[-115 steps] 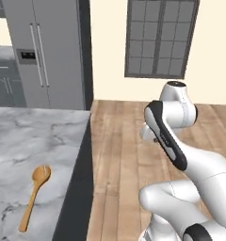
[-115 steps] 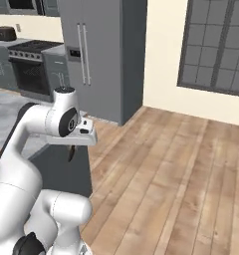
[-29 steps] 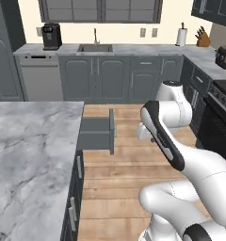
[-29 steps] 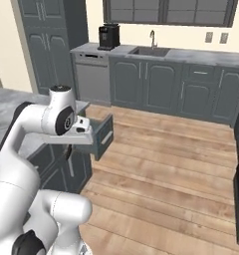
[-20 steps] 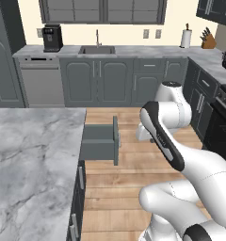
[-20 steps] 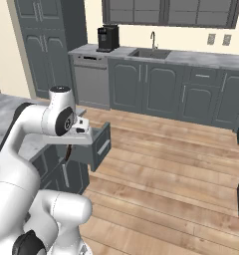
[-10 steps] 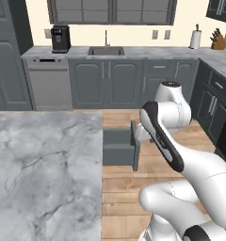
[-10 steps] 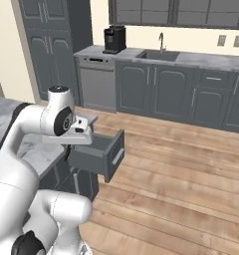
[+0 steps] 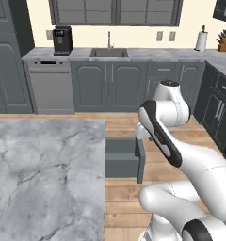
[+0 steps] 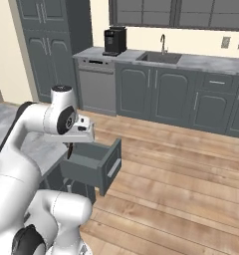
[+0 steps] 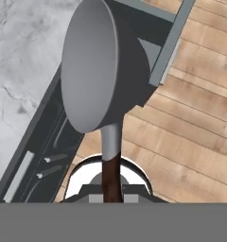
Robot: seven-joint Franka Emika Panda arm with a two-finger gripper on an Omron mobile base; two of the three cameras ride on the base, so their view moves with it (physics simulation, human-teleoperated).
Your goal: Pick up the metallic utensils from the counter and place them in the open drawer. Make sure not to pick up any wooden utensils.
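Though hidden below the frame, fingers clenched on grey-headed utensil [image 11: 97, 71], above open drawer [image 11: 155, 35].

Matt grey metal utensil head [image 11: 94, 66], veined marble counter [image 9: 44, 174], wood-plank floor [image 10: 191, 179].

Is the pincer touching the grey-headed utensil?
Touching. The hand view shows the utensil's dark handle clamped in the pincer, its grey head raised above the open drawer.

White arm folded, elbow raised; hand [image 11: 111, 191] pointing downward, fingers clamped tight on dark handle of grey-headed utensil [image 11: 100, 71].
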